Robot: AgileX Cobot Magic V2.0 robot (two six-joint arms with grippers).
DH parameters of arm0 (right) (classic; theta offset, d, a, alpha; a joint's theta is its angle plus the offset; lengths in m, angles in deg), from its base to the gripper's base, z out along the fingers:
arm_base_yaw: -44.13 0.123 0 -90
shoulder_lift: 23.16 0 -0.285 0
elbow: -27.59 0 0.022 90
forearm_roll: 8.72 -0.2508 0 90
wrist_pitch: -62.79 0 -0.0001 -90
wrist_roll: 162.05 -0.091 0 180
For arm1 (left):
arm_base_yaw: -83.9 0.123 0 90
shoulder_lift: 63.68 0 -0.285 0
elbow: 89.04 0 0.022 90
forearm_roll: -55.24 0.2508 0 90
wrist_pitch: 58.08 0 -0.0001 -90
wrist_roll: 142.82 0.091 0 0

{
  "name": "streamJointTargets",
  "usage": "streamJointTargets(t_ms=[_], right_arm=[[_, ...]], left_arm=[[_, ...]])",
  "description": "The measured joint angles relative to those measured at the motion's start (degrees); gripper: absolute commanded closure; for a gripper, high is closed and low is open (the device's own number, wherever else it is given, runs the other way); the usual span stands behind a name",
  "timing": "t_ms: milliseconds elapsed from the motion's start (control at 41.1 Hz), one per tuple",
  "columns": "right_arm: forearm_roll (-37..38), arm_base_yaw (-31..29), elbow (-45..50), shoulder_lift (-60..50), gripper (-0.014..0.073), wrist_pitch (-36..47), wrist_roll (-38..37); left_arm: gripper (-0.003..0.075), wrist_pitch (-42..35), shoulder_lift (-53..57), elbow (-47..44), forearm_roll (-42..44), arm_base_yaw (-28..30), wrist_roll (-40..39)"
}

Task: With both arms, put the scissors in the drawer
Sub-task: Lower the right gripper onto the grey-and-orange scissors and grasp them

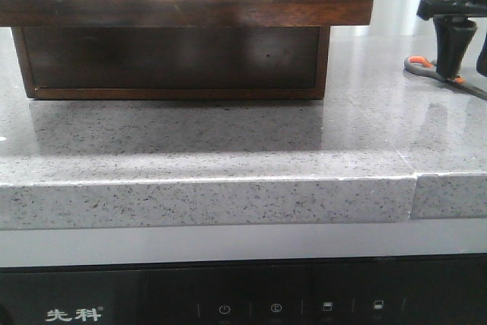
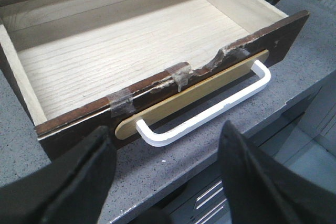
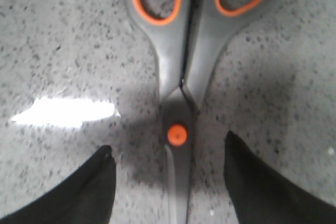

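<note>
With its fingers spread wide astride the scissors (image 3: 181, 77) at the pivot, the right gripper (image 3: 170, 182) could nudge them askew if it closes off-centre.

**Worn wood, speckled stone, matt plastic**

The drawer (image 2: 105, 40) was wood: pale, unfinished-looking grain inside, and a dark brown stained front with a scratched, chipped top edge, patched with strips of clear tape (image 2: 177, 74). A light wooden strip (image 2: 210, 85) carried a smooth, glossy white handle (image 2: 210, 116). The countertop (image 1: 228, 142) looked like polished grey speckled stone, catching reflections. The scissors (image 3: 178, 77) had matt dark grey plastic handles with smooth orange lining and an orange pivot cap (image 3: 177, 135). The gripper fingers (image 3: 79, 192) appeared matt black.
</note>
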Motion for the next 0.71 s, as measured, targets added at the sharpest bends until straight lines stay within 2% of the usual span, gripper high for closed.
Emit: streamJointTargets(t_ms=[146, 438, 706], right_arm=[[0.0, 0.0, -1.8, 2.0, 0.0133, -0.5, 0.1], [0.1, 0.0, -2.3, 2.7, 0.0387, -0.7, 0.2], [0.1, -0.1, -2.3, 2.7, 0.0449, -1.0, 0.3]], left_arm=[[0.0301, 0.0, 0.0, 0.0, 0.0, 0.0, 0.0], [0.0301, 0.0, 0.0, 0.0, 0.0, 0.0, 0.0], [0.0301, 0.0, 0.0, 0.0, 0.0, 0.0, 0.0]])
